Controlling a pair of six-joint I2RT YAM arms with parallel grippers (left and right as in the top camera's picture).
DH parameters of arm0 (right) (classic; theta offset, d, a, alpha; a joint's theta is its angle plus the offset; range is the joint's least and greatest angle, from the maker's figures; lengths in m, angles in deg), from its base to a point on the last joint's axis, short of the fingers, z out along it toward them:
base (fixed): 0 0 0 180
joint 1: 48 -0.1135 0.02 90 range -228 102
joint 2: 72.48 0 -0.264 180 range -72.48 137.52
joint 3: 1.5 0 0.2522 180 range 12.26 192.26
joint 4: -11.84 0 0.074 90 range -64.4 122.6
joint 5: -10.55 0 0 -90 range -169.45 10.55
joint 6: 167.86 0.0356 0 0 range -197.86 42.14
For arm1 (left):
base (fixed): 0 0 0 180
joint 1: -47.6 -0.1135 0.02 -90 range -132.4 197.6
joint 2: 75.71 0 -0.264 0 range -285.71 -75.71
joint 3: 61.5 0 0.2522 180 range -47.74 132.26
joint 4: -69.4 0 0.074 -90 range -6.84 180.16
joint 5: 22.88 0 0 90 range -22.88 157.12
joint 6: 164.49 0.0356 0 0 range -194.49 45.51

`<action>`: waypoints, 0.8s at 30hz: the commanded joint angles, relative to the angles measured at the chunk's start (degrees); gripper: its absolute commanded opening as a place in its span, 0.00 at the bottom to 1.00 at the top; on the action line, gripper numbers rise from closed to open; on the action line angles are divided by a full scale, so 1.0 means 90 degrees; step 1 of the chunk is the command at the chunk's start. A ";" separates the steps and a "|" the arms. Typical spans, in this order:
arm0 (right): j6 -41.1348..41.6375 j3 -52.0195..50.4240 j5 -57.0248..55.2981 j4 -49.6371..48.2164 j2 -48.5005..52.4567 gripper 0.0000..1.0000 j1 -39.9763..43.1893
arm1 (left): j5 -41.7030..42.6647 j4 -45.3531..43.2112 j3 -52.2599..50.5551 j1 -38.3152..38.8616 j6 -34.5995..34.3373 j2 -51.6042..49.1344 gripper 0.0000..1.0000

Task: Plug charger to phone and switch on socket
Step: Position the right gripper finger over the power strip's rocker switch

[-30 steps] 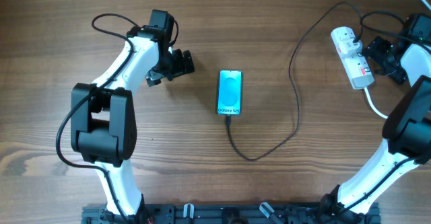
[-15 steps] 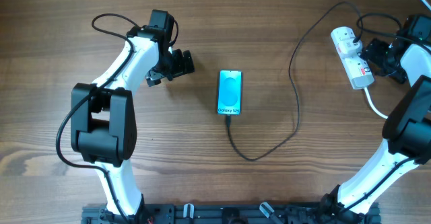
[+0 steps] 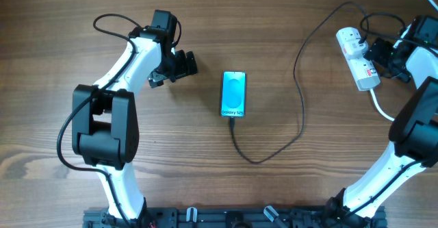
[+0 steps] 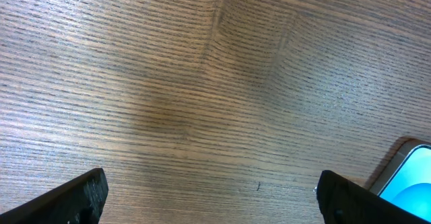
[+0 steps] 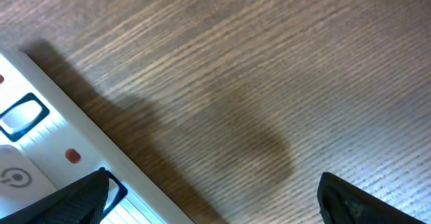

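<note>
- Right end effector point(image 3: 374, 52), jaws wide and empty, hovers beside the socket point(image 3: 356, 62) at the desk's point(image 3: 205, 173) two o'clock.
- Left end effector point(image 3: 189, 64), wide, empty, sits at the phone's point(image 3: 233, 94) ten o'clock.
- Charger point(image 3: 301, 111) tip touches the phone's six o'clock edge.

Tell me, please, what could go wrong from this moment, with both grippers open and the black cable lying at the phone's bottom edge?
1. The right gripper hangs open close beside the socket; its wide fingers might press the wrong white switch or shove the socket sideways.
2. If the socket slides, the charger could tug the phone; how firmly its tip sits cannot be seen.
</note>
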 commanded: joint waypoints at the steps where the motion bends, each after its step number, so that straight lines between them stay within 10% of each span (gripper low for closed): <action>1: -0.0068 -0.0058 0.0126 -0.0102 0.0155 1.00 -0.0024 | -0.0107 0.0002 0.0022 0.0005 -0.0036 0.0153 1.00; 24: -0.0160 -0.0124 -0.0663 -0.0214 0.0155 1.00 -0.0032 | -0.0107 0.0002 0.0024 0.0005 -0.0039 0.0153 1.00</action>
